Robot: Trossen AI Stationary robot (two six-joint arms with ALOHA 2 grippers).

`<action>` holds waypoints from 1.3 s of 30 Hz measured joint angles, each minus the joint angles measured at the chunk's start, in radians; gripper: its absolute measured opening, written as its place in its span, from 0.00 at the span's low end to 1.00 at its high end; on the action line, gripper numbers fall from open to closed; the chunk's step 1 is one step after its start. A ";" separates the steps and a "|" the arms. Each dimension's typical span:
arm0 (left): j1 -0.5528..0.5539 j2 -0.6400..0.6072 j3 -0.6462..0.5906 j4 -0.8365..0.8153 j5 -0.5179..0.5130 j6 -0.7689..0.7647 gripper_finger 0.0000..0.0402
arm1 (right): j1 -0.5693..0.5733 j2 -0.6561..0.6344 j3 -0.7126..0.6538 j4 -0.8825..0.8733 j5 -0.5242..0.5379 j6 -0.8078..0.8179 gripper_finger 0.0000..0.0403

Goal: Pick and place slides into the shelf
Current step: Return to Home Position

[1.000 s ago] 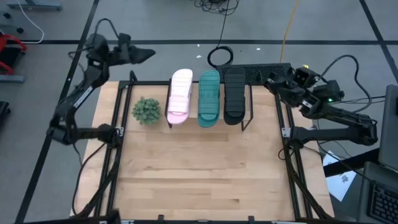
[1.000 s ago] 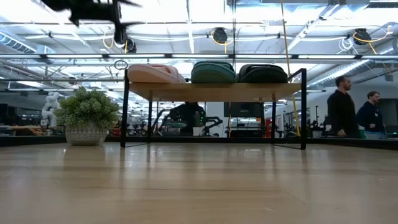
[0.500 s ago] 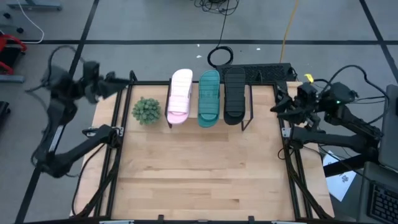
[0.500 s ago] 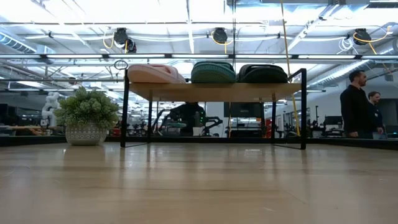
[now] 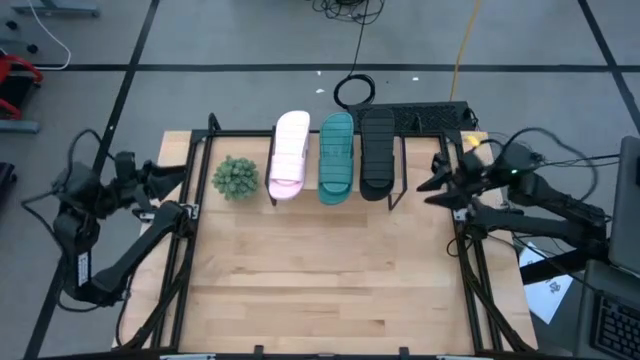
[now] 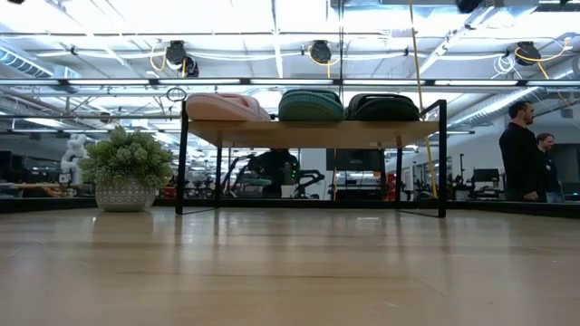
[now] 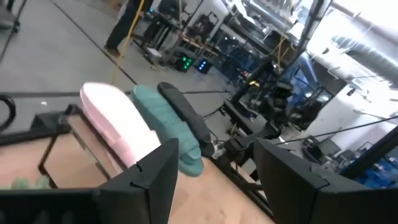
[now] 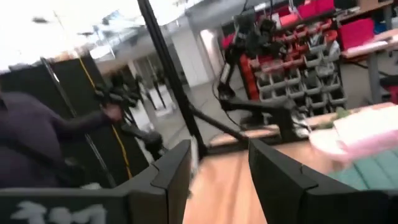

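Resting side by side on top of the shelf (image 6: 313,133): pale pink slide (image 5: 290,155) at one end, teal slide (image 5: 336,157) in the middle, black slide (image 5: 377,152) at the other end. All three laid lengthwise across the plank, close together; cannot tell whether touching.

Standing on the tabletop just beside the shelf's pink end: small potted plant (image 5: 235,177).

Position of left gripper (image 5: 168,180): out beyond the shelf's pink end, past the plant, well apart from the shelf. Fingers (image 7: 155,180) partly open, nothing held between them.

Position of right gripper (image 5: 432,185): just beyond the shelf's black end, pointed toward it, not touching. Fingers (image 8: 171,174) parted, nothing held.

Visible in the room beyond the shelf's black end: two people (image 6: 521,149), standing.
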 joint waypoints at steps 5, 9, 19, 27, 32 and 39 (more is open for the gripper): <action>0.016 -0.110 -0.144 0.006 0.028 -0.033 0.52 | -0.004 -0.048 -0.087 0.109 0.029 -0.077 0.38; 0.052 -0.187 -0.230 0.057 0.052 -0.037 0.52 | -0.013 -0.133 -0.120 0.127 0.027 -0.075 0.38; 0.158 -0.187 -0.292 0.007 0.102 0.122 0.52 | -0.013 -0.272 -0.259 0.140 0.035 -0.089 0.38; 0.255 -0.188 -0.331 0.061 0.179 0.238 0.52 | -0.013 -0.272 -0.378 0.271 0.027 -0.168 0.38; 0.261 -0.188 -0.316 0.080 0.305 0.177 0.52 | -0.011 -0.271 -0.381 0.259 -0.053 -0.162 0.38; 0.361 -0.189 -0.224 -0.198 0.426 0.404 0.52 | 0.046 -0.273 -0.414 0.289 -0.073 -0.168 0.38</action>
